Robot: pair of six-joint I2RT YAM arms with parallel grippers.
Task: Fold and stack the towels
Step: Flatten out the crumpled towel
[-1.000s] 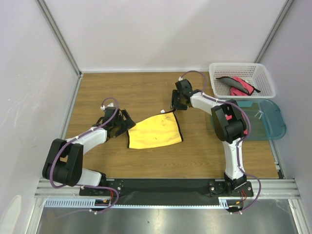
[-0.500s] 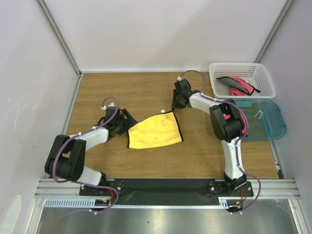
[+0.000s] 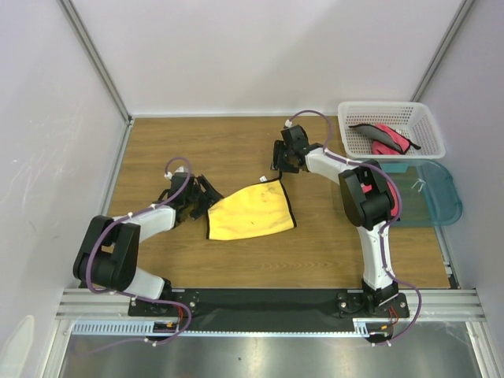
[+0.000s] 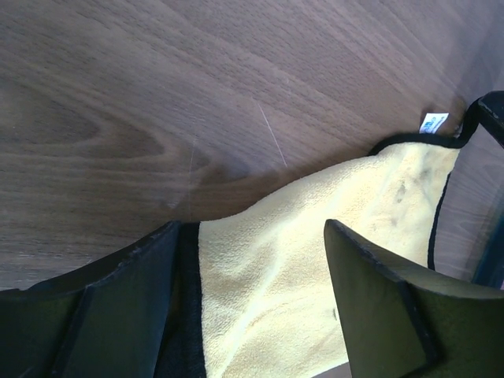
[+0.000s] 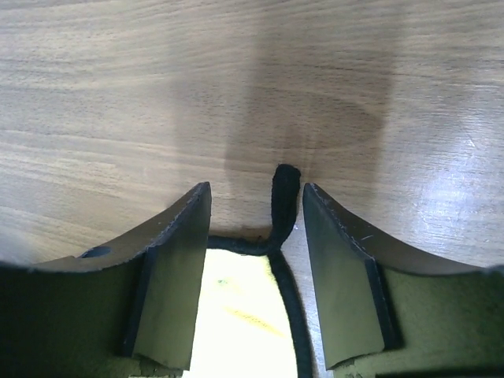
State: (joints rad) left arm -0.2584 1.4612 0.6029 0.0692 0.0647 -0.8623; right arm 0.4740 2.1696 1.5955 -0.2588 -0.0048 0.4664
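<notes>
A yellow towel (image 3: 250, 210) with a black border lies flat on the wooden table. My left gripper (image 3: 205, 194) is open at the towel's left corner; in the left wrist view (image 4: 260, 264) the yellow cloth (image 4: 315, 236) lies between the spread fingers (image 4: 118, 307). My right gripper (image 3: 282, 167) is open at the towel's far right corner. In the right wrist view (image 5: 256, 216) the towel's corner (image 5: 236, 315) and its black loop (image 5: 285, 189) sit between the fingers (image 5: 169, 268), ungripped. Pink and red towels (image 3: 382, 138) lie in the basket.
A white basket (image 3: 425, 134) stands at the back right. A teal translucent tray (image 3: 433, 193) lies in front of it. Grey walls close in the table on the left, back and right.
My right gripper has shifted slightly back and left, away from the towel's corner. The left gripper and the towel have hardly moved.
</notes>
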